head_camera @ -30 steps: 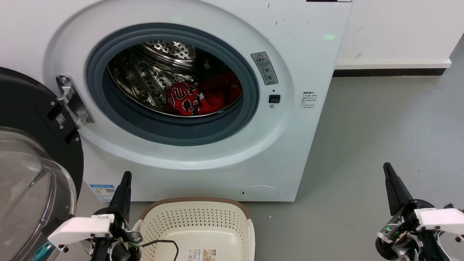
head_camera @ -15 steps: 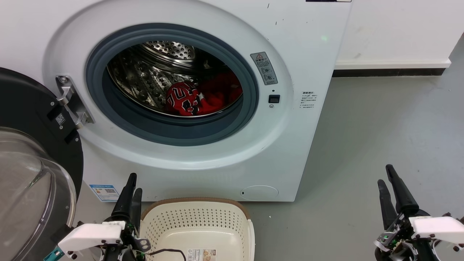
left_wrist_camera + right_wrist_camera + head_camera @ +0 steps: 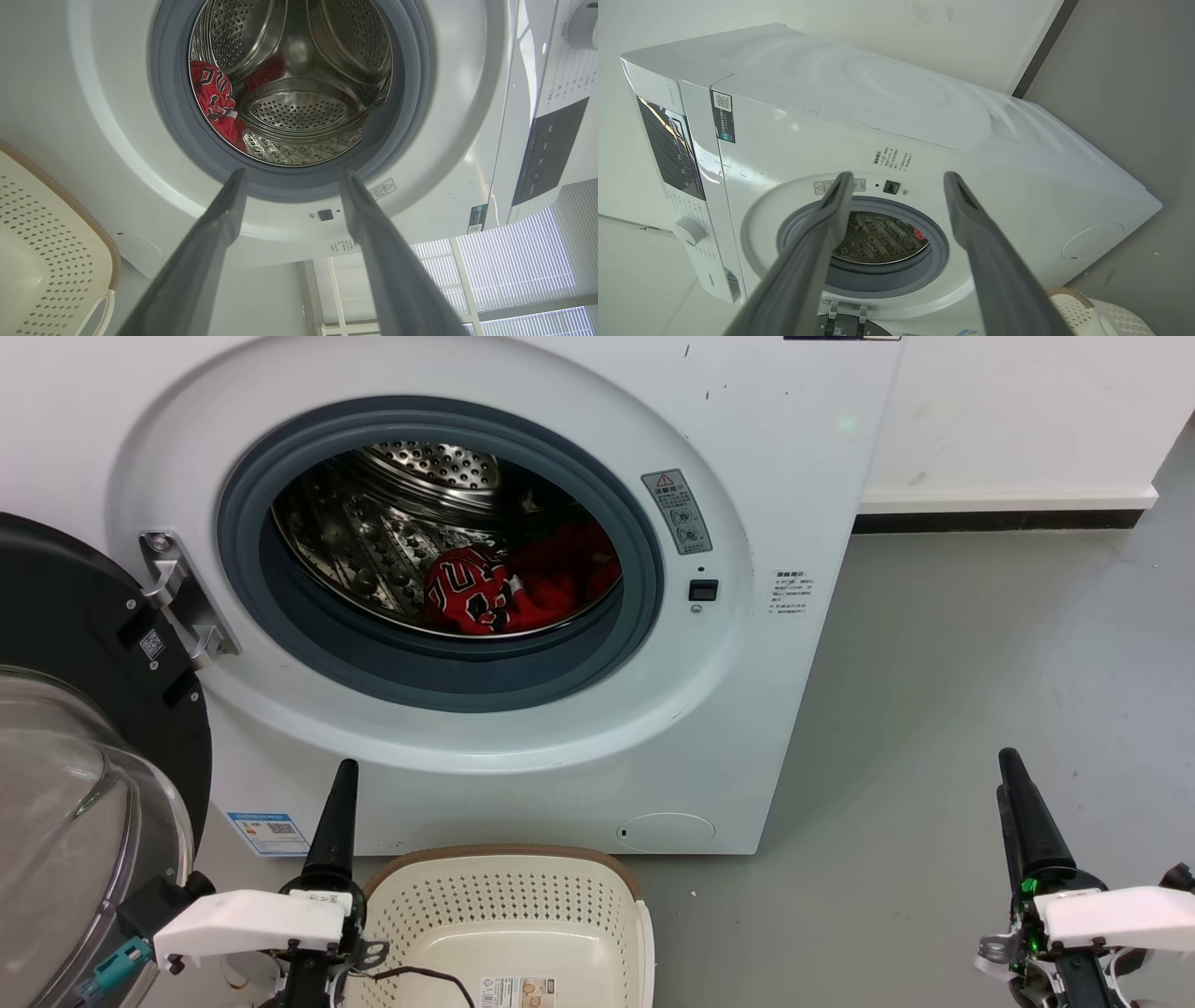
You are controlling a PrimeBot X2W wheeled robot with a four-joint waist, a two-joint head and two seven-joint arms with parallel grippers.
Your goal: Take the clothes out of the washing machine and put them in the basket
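Note:
Two red clothes lie in the steel drum of the washing machine [image 3: 766, 476]: a striped, printed one [image 3: 471, 597] at the front and a plain red one [image 3: 569, 569] behind it to the right. In the left wrist view the printed garment [image 3: 212, 98] rests against the drum's left side. The cream basket [image 3: 504, 852] stands on the floor below the porthole. My left gripper [image 3: 346, 770] hovers open beside the basket's left end, pointing at the machine's front. My right gripper [image 3: 1005, 773] is open over the floor to the machine's right. Both hold nothing.
The dark-framed glass door [image 3: 75, 709] hangs wide open at the left, close to my left arm. Grey floor [image 3: 980, 644] stretches to the right of the machine, up to a white wall with a dark skirting.
Both grippers have turned a little at the wrist and crept upward in the head view; their fingers now line up edge-on. The clothes and basket have not moved.

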